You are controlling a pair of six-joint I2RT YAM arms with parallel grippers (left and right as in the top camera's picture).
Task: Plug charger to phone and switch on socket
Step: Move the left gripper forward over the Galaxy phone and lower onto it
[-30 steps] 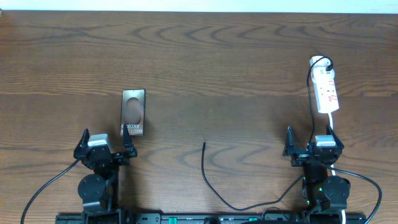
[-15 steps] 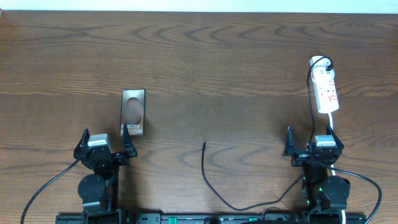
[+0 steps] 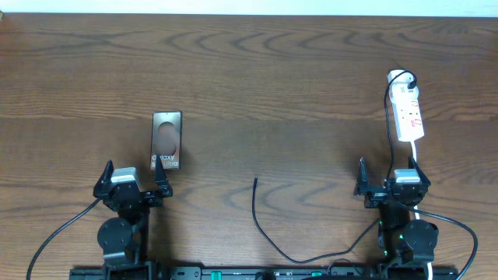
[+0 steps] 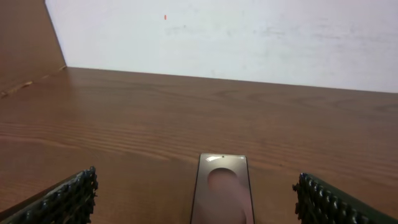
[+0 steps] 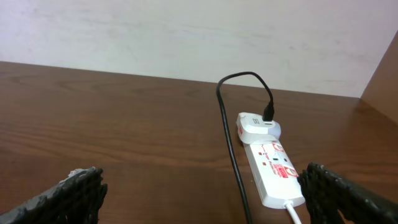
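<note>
Overhead, both arms are sitting at the near edge of the worktop (image 3: 272,78), the left gripper (image 3: 133,178) and right gripper (image 3: 391,180) each spreading wide and grasping nothing. The phone (image 3: 166,141) is lying flat just beyond the left gripper. The charger (image 3: 257,218) is trailing mid-worktop, its tip well apart from the phone. The socket (image 3: 408,115) is lying beyond the right gripper.

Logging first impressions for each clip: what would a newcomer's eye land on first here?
Probably the white socket at the far right of the table, a white plug in its far end. Then the phone lying flat left of centre, just ahead of the open left gripper. Near the middle of the front edge the thin black charger curls, its free tip well apart from the phone.
</note>
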